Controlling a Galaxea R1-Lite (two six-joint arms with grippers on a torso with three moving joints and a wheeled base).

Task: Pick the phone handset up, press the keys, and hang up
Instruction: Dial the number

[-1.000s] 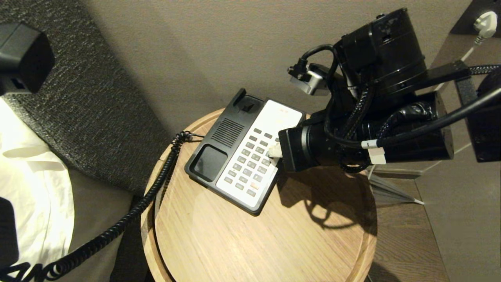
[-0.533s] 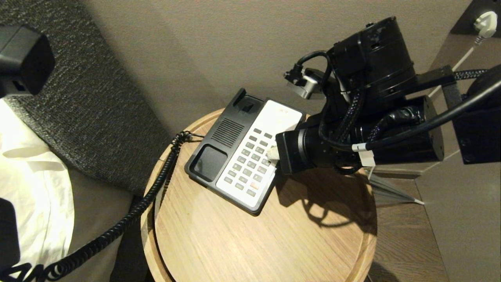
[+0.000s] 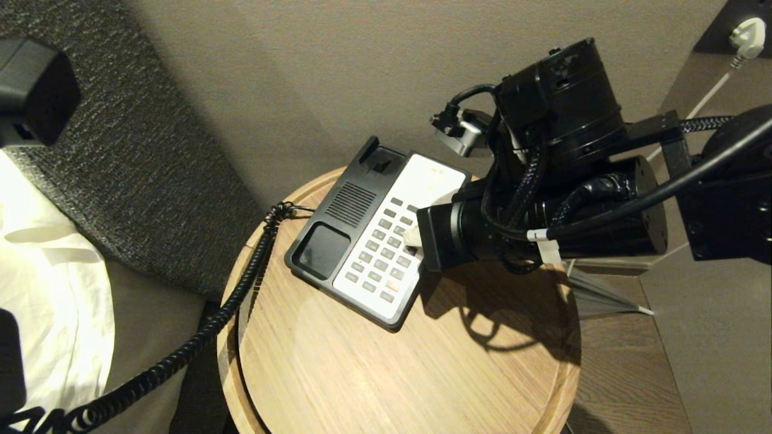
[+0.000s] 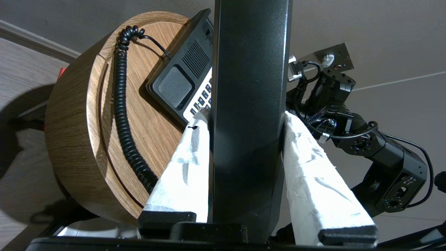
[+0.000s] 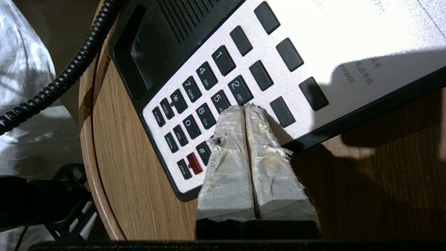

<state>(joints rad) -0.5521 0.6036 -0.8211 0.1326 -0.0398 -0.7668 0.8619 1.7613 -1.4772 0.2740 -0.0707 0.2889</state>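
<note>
Handset (image 4: 249, 104) plastic looks stiff, smooth and fairly light, so the straight middle between the bulging ends is the safest hold, and that is where the left gripper (image 4: 256, 181) has it, pinched between its taped fingers (image 4: 184, 167), off to the side of the desk (image 3: 374, 374). The right gripper (image 5: 245, 108) reaches in low over the phone base (image 3: 374, 232), fingers pressed together, their tips at the keys (image 5: 223, 101) near the 2 and 5.

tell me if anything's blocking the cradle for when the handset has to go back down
The cradle itself lies bare. The right gripper, shut, is at the keypad beside it, so it is close by. The left gripper holds the handset off the table.
</note>
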